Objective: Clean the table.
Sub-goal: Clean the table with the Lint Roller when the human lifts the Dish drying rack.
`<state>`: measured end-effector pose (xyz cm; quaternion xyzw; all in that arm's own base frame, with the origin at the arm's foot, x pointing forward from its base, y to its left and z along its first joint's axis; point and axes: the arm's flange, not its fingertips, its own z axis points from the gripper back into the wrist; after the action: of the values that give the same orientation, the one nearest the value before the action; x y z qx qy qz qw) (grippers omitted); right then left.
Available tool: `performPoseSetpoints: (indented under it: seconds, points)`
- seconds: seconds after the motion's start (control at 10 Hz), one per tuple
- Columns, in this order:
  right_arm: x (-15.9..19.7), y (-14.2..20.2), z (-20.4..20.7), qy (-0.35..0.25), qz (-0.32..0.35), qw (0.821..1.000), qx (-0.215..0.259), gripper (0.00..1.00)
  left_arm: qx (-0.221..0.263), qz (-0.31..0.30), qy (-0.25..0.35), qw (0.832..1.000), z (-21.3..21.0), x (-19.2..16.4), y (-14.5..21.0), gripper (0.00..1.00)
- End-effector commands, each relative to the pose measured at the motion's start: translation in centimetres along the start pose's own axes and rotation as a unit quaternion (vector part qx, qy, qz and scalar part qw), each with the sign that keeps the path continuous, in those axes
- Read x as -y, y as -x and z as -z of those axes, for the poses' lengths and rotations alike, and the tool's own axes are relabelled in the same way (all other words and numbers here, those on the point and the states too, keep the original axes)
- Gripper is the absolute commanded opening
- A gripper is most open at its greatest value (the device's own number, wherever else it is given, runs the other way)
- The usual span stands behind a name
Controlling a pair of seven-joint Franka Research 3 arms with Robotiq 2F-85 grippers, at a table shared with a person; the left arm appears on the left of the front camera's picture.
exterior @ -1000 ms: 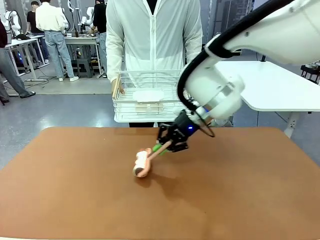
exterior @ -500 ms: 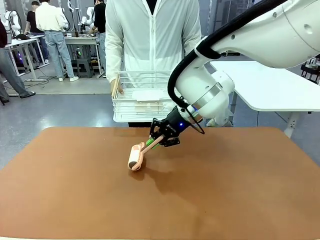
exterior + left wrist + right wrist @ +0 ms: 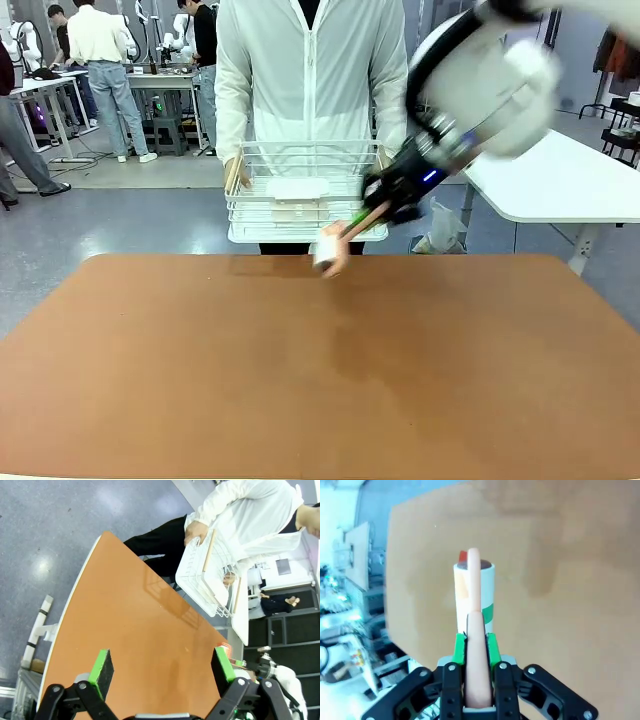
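The reddish-brown table (image 3: 300, 380) lies bare in front of me. My right gripper (image 3: 370, 214) is shut on the pink handle of a lint roller (image 3: 328, 250). The roller's white head hangs well above the table, short of its far edge and of a white wire basket (image 3: 232, 205) beyond. The right wrist view has the handle clamped between the green pads (image 3: 459, 647), with the roller head (image 3: 473, 592) out ahead over the table (image 3: 560, 580). My left gripper (image 3: 162, 667) stands open over the table (image 3: 140, 630) with nothing between its fingers.
A person in a white jacket (image 3: 310, 80) stands at the far side holding the basket (image 3: 200, 585) in both hands; flat white items lie in it. A white-topped table (image 3: 560, 180) stands to the back right. Other people stand at benches far left.
My right arm has lifted the lint roller off the table's middle and carried it up and to the right, still over the table.
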<state>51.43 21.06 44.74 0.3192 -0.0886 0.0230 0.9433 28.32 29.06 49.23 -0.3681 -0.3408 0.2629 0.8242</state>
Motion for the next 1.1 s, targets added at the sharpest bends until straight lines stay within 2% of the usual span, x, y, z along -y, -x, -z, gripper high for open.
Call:
performPoseSetpoints:
  seconds: [0.0, 0.1, 0.2, 0.3, 0.5, 0.6, 1.0]
  points:
    - [-0.2, 0.7, -11.7, 0.123, -0.033, 0.992, -0.026, 0.21, 0.003, 0.009, 0.015, 1.000, -0.1, -0.3, -0.2, 1.00]
    - [0.6, 1.1, -15.7, 0.142, -0.029, 0.989, -0.018, 0.21, 0.003, 0.009, 0.015, 1.000, -0.1, -0.3, -0.2, 1.00]
    - [2.4, 2.6, -18.5, 0.113, -0.028, 0.993, -0.022, 0.21, 0.003, 0.009, 0.015, 1.000, -0.1, -0.3, -0.2, 1.00]
    - [4.6, 4.4, -20.3, 0.138, -0.046, 0.989, -0.011, 0.21, 0.003, 0.009, 0.015, 1.000, -0.1, -0.3, -0.2, 1.00]
    - [7.4, 6.4, -22.6, 0.081, -0.070, 0.994, 0.031, 0.21, 0.003, 0.009, 0.015, 1.000, -0.1, -0.3, -0.2, 1.00]
    - [4.9, 4.7, -23.0, 0.138, -0.032, 0.990, -0.004, 0.21, 0.003, 0.009, 0.015, 1.000, -0.1, -0.3, -0.2, 1.00]
    - [4.9, 4.7, -23.0, 0.138, -0.032, 0.990, -0.004, 0.21, 0.003, 0.009, 0.015, 1.000, -0.1, -0.3, -0.2, 1.00]
